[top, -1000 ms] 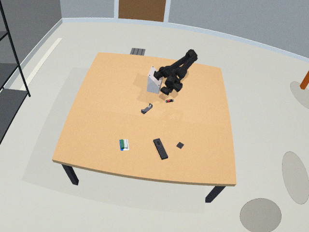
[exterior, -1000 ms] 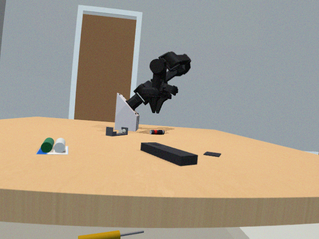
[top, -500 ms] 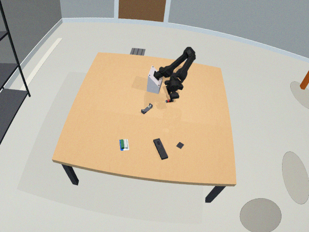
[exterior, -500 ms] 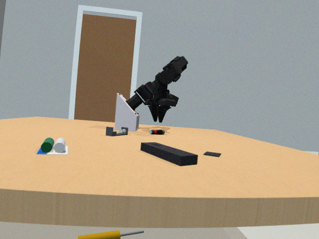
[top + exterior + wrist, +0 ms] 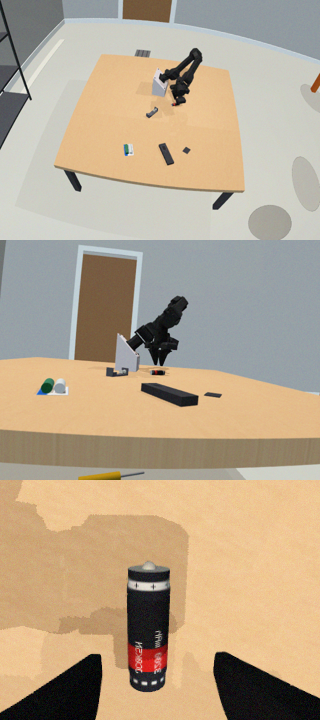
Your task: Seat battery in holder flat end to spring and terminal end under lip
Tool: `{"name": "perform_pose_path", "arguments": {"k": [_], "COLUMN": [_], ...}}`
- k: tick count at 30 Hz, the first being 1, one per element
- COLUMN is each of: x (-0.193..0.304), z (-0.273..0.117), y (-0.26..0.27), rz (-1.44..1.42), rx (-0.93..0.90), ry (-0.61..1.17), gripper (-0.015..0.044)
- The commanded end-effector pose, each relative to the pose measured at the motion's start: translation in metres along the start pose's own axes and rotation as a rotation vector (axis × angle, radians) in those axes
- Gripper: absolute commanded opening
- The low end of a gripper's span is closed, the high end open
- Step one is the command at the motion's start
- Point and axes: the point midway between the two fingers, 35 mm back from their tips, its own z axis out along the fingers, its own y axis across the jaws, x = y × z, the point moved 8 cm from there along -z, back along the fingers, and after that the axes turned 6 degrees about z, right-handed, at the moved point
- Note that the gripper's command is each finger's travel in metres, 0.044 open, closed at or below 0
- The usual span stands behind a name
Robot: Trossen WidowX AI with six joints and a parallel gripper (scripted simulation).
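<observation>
Over on the left, a green cylinder [image 5: 126, 149] [image 5: 47, 385] and a white cylinder [image 5: 130, 148] [image 5: 60, 385] lie side by side on a blue-and-white card [image 5: 126, 154] [image 5: 66, 391]. Next comes the holder [image 5: 152, 113] [image 5: 121, 374], with no battery in it, on the bench [image 5: 108, 129] [image 5: 103, 407] [image 5: 250, 555]. Then here's the battery [image 5: 173, 104] [image 5: 157, 372] [image 5: 148, 625], black with a red band, lying on its side outside the holder! Right above it hangs the hand [image 5: 177, 103] [image 5: 158, 365] [image 5: 159, 663], fingers parted about halfway, gripping nothing. Further along, nearer the front, sit a long black device [image 5: 166, 154] [image 5: 169, 394] and a small dark square [image 5: 186, 150] [image 5: 212, 395].
</observation>
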Motion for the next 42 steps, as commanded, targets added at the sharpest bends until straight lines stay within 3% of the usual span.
{"name": "perform_pose_path", "arguments": {"k": [1, 23, 27, 36, 42], "x": [0.001, -0.001, -0.001, -0.001, 0.001], "z": [0.008, 0.040, 0.040, 0.040, 0.028], "y": [0.002, 0.004, 0.004, 0.004, 0.002], "rz": [0.006, 0.008, 0.008, 0.008, 0.006], "rx": [-0.007, -0.003, -0.003, -0.003, -0.006], "ry": [0.003, -0.004, -0.004, -0.004, 0.001], "gripper": [0.0228, 0.0228, 0.0123, 0.0065, 0.0065]}}
